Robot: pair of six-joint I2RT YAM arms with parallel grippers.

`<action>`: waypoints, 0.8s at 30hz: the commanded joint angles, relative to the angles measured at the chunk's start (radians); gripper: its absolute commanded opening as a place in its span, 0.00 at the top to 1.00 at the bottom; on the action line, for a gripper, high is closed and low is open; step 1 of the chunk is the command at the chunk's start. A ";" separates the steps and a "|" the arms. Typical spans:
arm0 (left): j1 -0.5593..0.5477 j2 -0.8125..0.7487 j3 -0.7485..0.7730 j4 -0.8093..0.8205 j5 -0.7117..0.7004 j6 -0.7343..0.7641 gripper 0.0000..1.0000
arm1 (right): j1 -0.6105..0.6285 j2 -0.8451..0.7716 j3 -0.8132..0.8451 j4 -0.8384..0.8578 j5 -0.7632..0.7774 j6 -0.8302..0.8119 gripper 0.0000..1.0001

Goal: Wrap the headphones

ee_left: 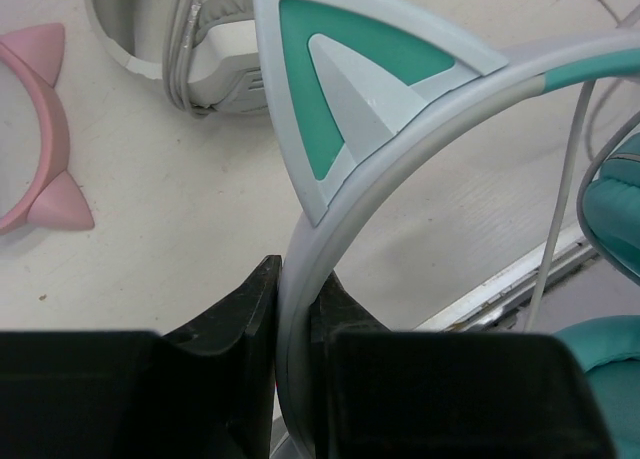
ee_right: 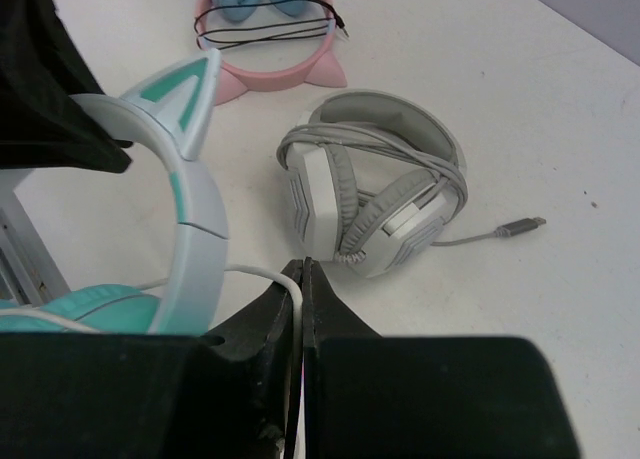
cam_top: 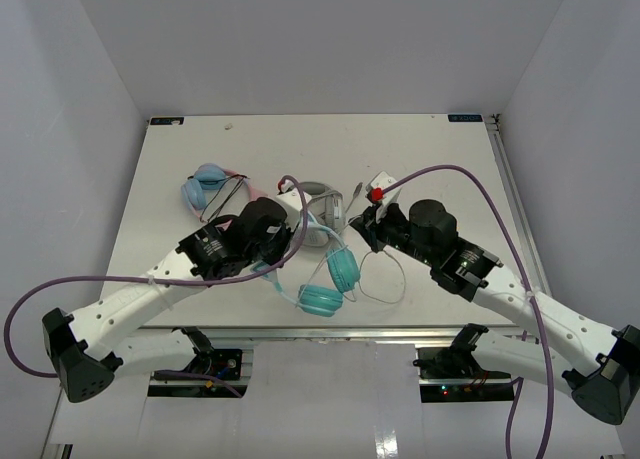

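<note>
The teal headphones (cam_top: 340, 271) are held up over the table's near middle, with two turquoise ear cups and a pale blue headband (ee_left: 420, 129) bearing a cat-ear point. My left gripper (cam_top: 281, 258) is shut on the headband, which runs up between the jaws in the left wrist view (ee_left: 298, 294). My right gripper (cam_top: 363, 229) is shut on the thin whitish cable (ee_right: 255, 272), pinched between its fingertips (ee_right: 303, 277). The rest of the cable loops loosely on the table right of the ear cups (cam_top: 385, 291). The headband also shows in the right wrist view (ee_right: 198, 194).
Larger grey-white headphones (cam_top: 322, 211) with their cable wrapped round them lie just behind, also in the right wrist view (ee_right: 375, 184). Light-blue-and-pink headphones (cam_top: 210, 187) with a dark cable lie at the back left. The table's near edge (cam_top: 400, 331) is close below the teal headphones.
</note>
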 commanded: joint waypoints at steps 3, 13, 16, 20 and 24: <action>-0.003 0.061 0.047 -0.006 -0.215 -0.031 1.00 | -0.006 0.015 0.125 -0.038 -0.164 0.016 0.92; -0.003 0.091 0.109 -0.028 -0.502 -0.182 1.00 | -0.006 0.109 0.128 -0.014 -0.439 0.110 0.92; -0.003 0.087 0.114 -0.037 -0.550 -0.213 1.00 | -0.006 0.126 0.108 0.044 -0.464 0.135 0.91; -0.003 0.094 0.127 -0.070 -0.600 -0.271 1.00 | -0.006 0.149 0.079 0.153 -0.533 0.183 0.89; -0.003 0.103 0.130 -0.084 -0.609 -0.305 1.00 | -0.006 0.186 0.074 0.232 -0.572 0.237 0.88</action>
